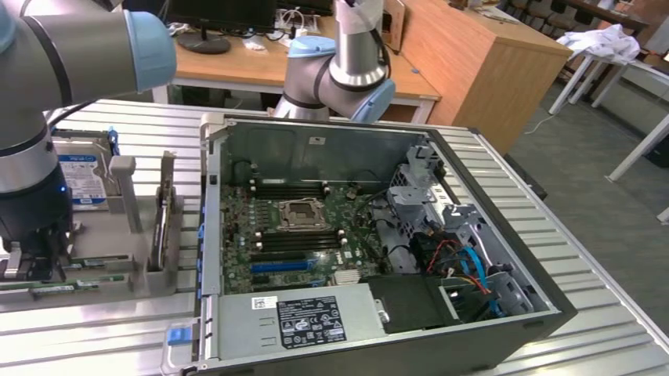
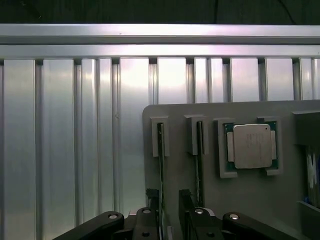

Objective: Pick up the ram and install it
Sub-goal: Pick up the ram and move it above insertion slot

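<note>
Claw point(image 2: 168, 194) spread astride the ram point(image 2: 161, 155); second stick point(image 2: 199, 150), CPU point(image 2: 251, 146) beside.

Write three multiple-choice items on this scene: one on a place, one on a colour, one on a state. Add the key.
1. Where is the gripper? A over the grey holder; B inside the computer case; C over the wooden desk.
2. What colour is the hard drive label? A red; B blue; C yellow.
3. How is the gripper? A shut, empty; B shut on a screwdriver; C open.
Key: 1 A, the holder lies right below it; 2 B, the label shows blue; 3 C, its fingers stand apart, a ram stick between them.
</note>
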Available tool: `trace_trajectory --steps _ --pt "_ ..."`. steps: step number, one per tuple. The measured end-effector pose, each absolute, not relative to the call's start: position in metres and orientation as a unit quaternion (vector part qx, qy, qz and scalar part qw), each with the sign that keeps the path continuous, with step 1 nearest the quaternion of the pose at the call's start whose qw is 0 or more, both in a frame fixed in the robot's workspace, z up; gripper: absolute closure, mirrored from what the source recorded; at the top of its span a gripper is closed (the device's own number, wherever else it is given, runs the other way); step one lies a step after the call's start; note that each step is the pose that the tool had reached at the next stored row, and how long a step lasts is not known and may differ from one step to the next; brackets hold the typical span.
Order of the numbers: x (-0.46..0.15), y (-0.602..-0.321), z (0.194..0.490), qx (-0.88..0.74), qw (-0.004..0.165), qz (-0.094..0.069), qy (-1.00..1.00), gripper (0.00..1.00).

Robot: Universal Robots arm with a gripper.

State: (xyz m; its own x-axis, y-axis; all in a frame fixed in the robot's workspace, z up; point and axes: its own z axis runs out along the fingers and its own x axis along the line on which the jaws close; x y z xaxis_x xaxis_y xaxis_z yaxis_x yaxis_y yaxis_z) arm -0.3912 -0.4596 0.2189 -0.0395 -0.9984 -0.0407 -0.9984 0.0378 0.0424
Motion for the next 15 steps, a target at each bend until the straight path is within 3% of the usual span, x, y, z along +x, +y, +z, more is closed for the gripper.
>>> trace_trajectory --steps 15 --pt "-0.391 -0.460 0.207 0.693 0.000 -0.029 -0.720 0.70"
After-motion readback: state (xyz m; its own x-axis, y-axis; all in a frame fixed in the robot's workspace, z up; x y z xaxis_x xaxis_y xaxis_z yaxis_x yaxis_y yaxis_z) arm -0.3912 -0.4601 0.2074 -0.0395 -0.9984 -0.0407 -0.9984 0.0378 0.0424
